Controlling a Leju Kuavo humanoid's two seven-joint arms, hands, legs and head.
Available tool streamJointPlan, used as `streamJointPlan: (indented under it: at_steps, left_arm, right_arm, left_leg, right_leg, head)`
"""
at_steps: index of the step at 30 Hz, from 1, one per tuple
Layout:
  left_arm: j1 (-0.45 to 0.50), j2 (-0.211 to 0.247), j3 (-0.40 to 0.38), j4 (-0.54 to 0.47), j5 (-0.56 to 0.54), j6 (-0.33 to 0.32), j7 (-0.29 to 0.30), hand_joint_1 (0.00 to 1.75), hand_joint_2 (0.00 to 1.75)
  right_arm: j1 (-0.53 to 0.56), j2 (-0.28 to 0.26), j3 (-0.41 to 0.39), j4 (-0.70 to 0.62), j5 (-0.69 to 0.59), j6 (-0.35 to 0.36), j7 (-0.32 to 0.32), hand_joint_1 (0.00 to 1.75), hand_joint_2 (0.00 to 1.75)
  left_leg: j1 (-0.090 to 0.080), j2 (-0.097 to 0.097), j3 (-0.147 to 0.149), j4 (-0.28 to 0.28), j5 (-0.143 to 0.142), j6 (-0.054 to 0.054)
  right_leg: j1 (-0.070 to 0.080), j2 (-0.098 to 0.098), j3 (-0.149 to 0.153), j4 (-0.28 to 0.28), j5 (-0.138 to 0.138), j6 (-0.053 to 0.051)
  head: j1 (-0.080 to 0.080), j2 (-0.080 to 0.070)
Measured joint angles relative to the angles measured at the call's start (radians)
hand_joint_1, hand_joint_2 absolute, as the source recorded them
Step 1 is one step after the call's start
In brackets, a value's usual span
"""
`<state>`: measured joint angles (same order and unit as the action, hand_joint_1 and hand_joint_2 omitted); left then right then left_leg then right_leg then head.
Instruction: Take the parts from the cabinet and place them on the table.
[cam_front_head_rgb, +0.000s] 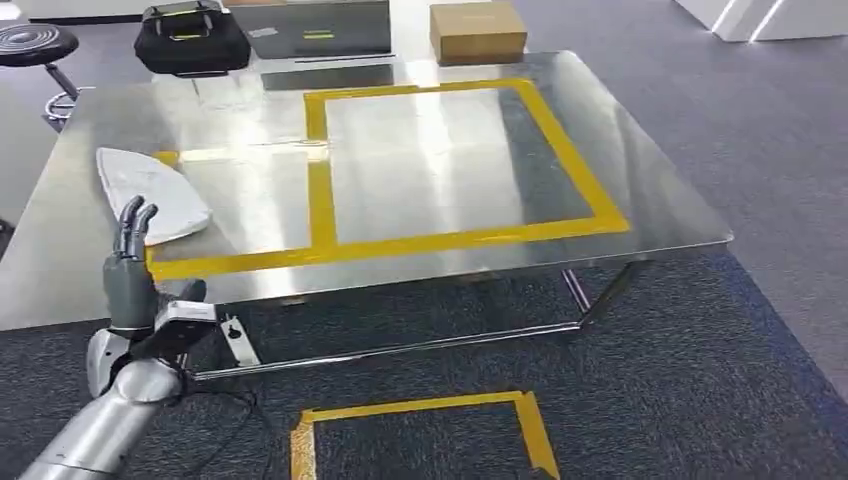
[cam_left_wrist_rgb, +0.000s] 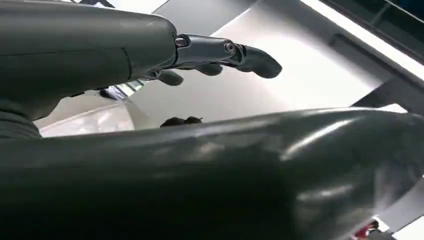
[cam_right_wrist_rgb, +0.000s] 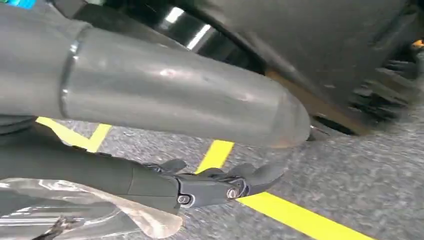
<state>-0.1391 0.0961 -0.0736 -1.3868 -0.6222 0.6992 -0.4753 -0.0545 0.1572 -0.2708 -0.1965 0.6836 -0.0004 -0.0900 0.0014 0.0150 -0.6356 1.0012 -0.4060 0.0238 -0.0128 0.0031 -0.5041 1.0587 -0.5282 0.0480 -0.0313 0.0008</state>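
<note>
A white bagged part (cam_front_head_rgb: 152, 192) lies on the left of the steel table (cam_front_head_rgb: 430, 170), partly over the yellow tape. My left hand (cam_front_head_rgb: 132, 262) is raised just in front of the table's near-left edge, below the part and apart from it, fingers (cam_left_wrist_rgb: 235, 55) spread and holding nothing. My right hand (cam_right_wrist_rgb: 210, 182) hangs low over the carpet. A crinkled clear plastic bag (cam_right_wrist_rgb: 95, 212) with a part in it sits against its dark fingers (cam_right_wrist_rgb: 250, 177), held off the floor. The thick grey thumb (cam_right_wrist_rgb: 175, 100) stands apart from them.
Yellow tape marks a large rectangle (cam_front_head_rgb: 560, 150) on the tabletop and another outline (cam_front_head_rgb: 420, 410) on the carpet before the table. A black bag (cam_front_head_rgb: 190, 40), a cardboard box (cam_front_head_rgb: 478, 32) and a black stool (cam_front_head_rgb: 35, 45) stand beyond the far edge.
</note>
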Motion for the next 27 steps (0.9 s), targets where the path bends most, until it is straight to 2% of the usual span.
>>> streamJointPlan:
  at_steps: [1,2,3,4,5,6,7,9,10,11,12,14,15,16,17,18,19,20,21,22,23,24,25,26,27]
  left_arm:
    - [0.018,-0.003,0.001,-0.026,0.002,0.001,-0.001,0.00,0.00]
    - [0.032,-0.006,0.002,-0.046,0.000,0.001,-0.003,0.00,0.00]
    - [0.048,-0.011,0.004,-0.061,0.002,0.002,-0.005,0.00,0.00]
    - [0.066,-0.014,0.005,-0.074,0.008,0.002,-0.007,0.00,0.00]
    - [0.085,-0.020,0.005,-0.086,0.018,0.002,-0.010,0.00,0.00]
    - [0.106,-0.023,0.007,-0.094,0.026,0.002,-0.012,0.00,0.00]
    - [0.124,-0.026,0.012,-0.102,0.033,0.002,-0.013,0.00,0.00]
    - [0.152,-0.034,0.023,-0.109,0.048,0.002,-0.013,0.00,0.00]
    - [0.161,-0.037,0.027,-0.109,0.050,0.002,-0.013,0.00,0.00]
    - [0.180,-0.043,0.034,-0.109,0.056,0.002,-0.013,0.00,0.00]
    - [0.194,-0.047,0.039,-0.109,0.056,0.002,-0.013,0.00,0.00]
    - [0.203,-0.049,0.045,-0.109,0.056,0.002,-0.013,0.00,0.00]
    - [0.215,-0.053,0.052,-0.109,0.055,0.002,-0.013,0.00,0.00]
    - [0.229,-0.057,0.063,-0.109,0.056,0.002,-0.010,0.00,0.00]
    - [0.238,-0.059,0.071,-0.109,0.061,0.002,-0.006,0.00,0.00]
    - [0.246,-0.064,0.082,-0.109,0.075,-0.001,0.002,0.00,0.00]
    - [0.256,-0.070,0.090,-0.106,0.088,-0.003,0.006,0.00,0.00]
    - [0.267,-0.073,0.102,-0.102,0.091,-0.004,0.006,0.00,0.00]
    - [0.278,-0.079,0.108,-0.096,0.093,-0.004,0.006,0.00,0.00]
    - [0.282,-0.086,0.111,-0.089,0.093,-0.005,0.005,0.00,0.00]
    - [0.284,-0.089,0.114,-0.086,0.094,-0.005,0.005,0.00,0.00]
    - [0.289,-0.090,0.118,-0.083,0.097,-0.006,0.006,0.00,0.00]
    - [0.293,-0.095,0.123,-0.080,0.097,-0.011,0.011,0.00,0.00]
    - [0.295,-0.098,0.129,-0.073,0.099,-0.023,0.030,0.00,0.00]
    - [0.297,-0.105,0.135,-0.060,0.103,-0.036,0.045,0.00,0.00]
  right_arm:
    - [0.000,0.000,0.000,0.000,0.000,0.000,-0.002,0.00,0.00]
    - [0.000,0.000,0.000,0.000,-0.001,-0.001,-0.003,0.00,0.00]
    - [0.004,0.000,0.000,0.000,-0.001,-0.001,-0.005,0.00,0.00]
    - [0.009,0.000,-0.001,0.001,-0.002,-0.001,-0.008,0.00,0.00]
    - [0.016,0.000,-0.002,0.002,-0.002,-0.002,-0.011,0.00,0.00]
    - [0.016,-0.001,-0.005,0.002,-0.002,-0.003,-0.014,0.00,0.00]
    - [0.018,-0.001,-0.006,0.002,-0.002,-0.003,-0.017,0.00,0.00]
    - [0.020,-0.001,-0.006,0.002,-0.002,-0.003,-0.018,0.00,0.00]
    - [0.021,-0.001,-0.007,0.002,-0.002,-0.003,-0.018,0.00,0.00]
    - [0.023,-0.001,-0.008,0.002,-0.002,-0.003,-0.018,0.00,0.00]
    - [0.024,-0.001,-0.008,0.002,-0.002,-0.003,-0.018,0.00,0.00]
    - [0.024,-0.001,-0.008,0.002,-0.003,-0.003,-0.018,0.00,0.00]
    - [0.024,-0.001,-0.008,0.002,-0.003,-0.003,-0.017,0.00,0.00]
    - [0.023,-0.001,-0.009,0.002,-0.005,-0.003,-0.016,0.00,0.00]
    - [0.024,-0.001,-0.009,0.002,-0.005,-0.003,-0.016,0.00,0.00]
    - [0.024,-0.001,-0.010,0.002,-0.005,-0.003,-0.016,0.00,0.00]
    - [0.023,-0.001,-0.010,0.002,-0.005,-0.003,-0.016,0.00,0.00]
    - [0.024,-0.001,-0.010,0.002,-0.005,-0.002,-0.018,0.00,0.00]
    - [0.027,-0.001,-0.010,0.003,-0.005,-0.002,-0.018,0.00,0.00]
    - [0.027,-0.003,-0.011,0.004,-0.005,-0.002,-0.018,0.00,0.00]
    - [0.029,-0.003,-0.011,0.004,-0.005,-0.002,-0.018,0.00,0.00]
    - [0.029,-0.003,-0.011,0.004,-0.005,-0.002,-0.018,0.00,0.00]
    - [0.028,-0.004,-0.012,0.004,-0.005,-0.002,-0.019,0.00,0.00]
    - [0.028,-0.005,-0.013,0.004,-0.005,-0.002,-0.022,0.00,0.00]
    - [0.028,-0.005,-0.013,0.004,-0.006,-0.002,-0.024,0.00,0.00]
  left_leg:
    - [-0.005,0.001,-0.008,0.008,0.004,-0.004]
    - [-0.006,0.000,-0.011,0.009,0.016,-0.011]
    - [-0.003,0.000,-0.011,0.005,0.025,-0.015]
    - [-0.002,0.000,-0.010,0.002,0.032,-0.024]
    - [0.000,-0.003,-0.014,0.004,0.030,-0.029]
    - [0.003,-0.006,-0.021,0.025,-0.018,-0.035]
    - [0.004,-0.007,-0.030,0.072,-0.084,-0.039]
    - [0.004,-0.008,-0.055,0.225,-0.203,-0.047]
    - [0.005,-0.008,-0.059,0.268,-0.219,-0.048]
    - [0.005,-0.008,-0.053,0.311,-0.204,-0.047]
    - [0.005,-0.008,-0.028,0.301,-0.168,-0.044]
    - [0.005,-0.008,-0.005,0.272,-0.141,-0.041]
    - [0.004,-0.008,0.045,0.205,-0.110,-0.035]
    - [0.000,-0.009,0.133,0.079,-0.104,-0.022]
    - [-0.005,-0.008,0.179,0.002,-0.131,-0.014]
    - [-0.006,-0.008,0.187,-0.021,-0.141,-0.012]
    - [-0.009,-0.008,0.178,-0.021,-0.139,-0.010]
    - [-0.012,-0.009,0.172,-0.020,-0.135,-0.005]
    - [-0.007,-0.007,0.164,-0.030,-0.120,0.003]
    - [-0.002,-0.001,0.156,-0.032,-0.107,0.009]
    - [-0.001,-0.002,0.138,-0.032,-0.095,0.018]
    - [-0.001,-0.002,0.123,-0.032,-0.084,0.020]
    - [-0.001,-0.002,0.110,-0.031,-0.072,0.019]
    - [-0.001,-0.002,0.090,-0.030,-0.058,0.019]
    - [-0.001,-0.001,0.074,-0.028,-0.045,0.017]
  right_leg:
    - [0.003,0.002,0.060,-0.084,-0.028,-0.003]
    - [0.003,0.002,0.059,-0.093,-0.037,-0.009]
    - [0.005,0.002,0.045,-0.090,-0.034,-0.013]
    - [0.008,0.001,0.043,-0.089,-0.030,-0.021]
    - [0.003,-0.005,0.035,-0.094,-0.018,-0.036]
    - [0.003,-0.008,0.026,-0.094,-0.008,-0.047]
    - [0.003,-0.008,0.015,-0.094,0.001,-0.055]
    - [0.006,-0.008,-0.003,-0.092,0.023,-0.058]
    - [0.007,-0.008,-0.011,-0.091,0.030,-0.058]
    - [0.010,-0.009,-0.033,-0.087,0.046,-0.058]
    - [0.012,-0.009,-0.051,-0.083,0.055,-0.057]
    - [0.013,-0.010,-0.063,-0.079,0.060,-0.057]
    - [0.014,-0.010,-0.077,-0.072,0.067,-0.056]
    - [0.015,-0.009,-0.090,-0.064,0.074,-0.053]
    - [0.021,-0.008,-0.097,-0.058,0.078,-0.048]
    - [0.019,-0.010,-0.101,-0.058,0.088,-0.041]
    - [0.016,-0.011,-0.106,-0.058,0.097,-0.035]
    - [0.014,-0.012,-0.109,-0.059,0.106,-0.028]
    - [0.018,-0.012,-0.114,-0.060,0.111,-0.020]
    - [0.014,-0.006,-0.119,-0.047,0.080,-0.017]
    - [0.013,-0.005,-0.142,-0.004,0.014,-0.011]
    - [0.010,-0.005,-0.163,0.062,-0.046,-0.007]
    - [0.009,-0.005,-0.179,0.136,-0.098,-0.003]
    - [0.008,-0.005,-0.192,0.211,-0.125,0.001]
    - [0.008,-0.005,-0.190,0.249,-0.114,0.004]
  head:
    - [0.002,0.000]
    - [0.001,0.000]
    - [0.001,0.000]
    - [0.002,0.000]
    - [0.004,0.000]
    - [0.002,0.000]
    - [-0.001,0.000]
    - [-0.003,0.000]
    - [-0.003,0.000]
    - [-0.003,0.000]
    - [-0.002,0.000]
    - [-0.003,0.000]
    - [-0.003,0.000]
    - [-0.003,0.000]
    - [-0.002,0.000]
    - [-0.001,0.000]
    - [-0.003,0.000]
    - [-0.002,0.000]
    - [-0.001,0.000]
    - [-0.004,0.000]
    - [0.002,0.000]
    - [0.008,0.000]
    - [0.007,0.000]
    - [0.009,0.000]
    - [0.009,0.000]
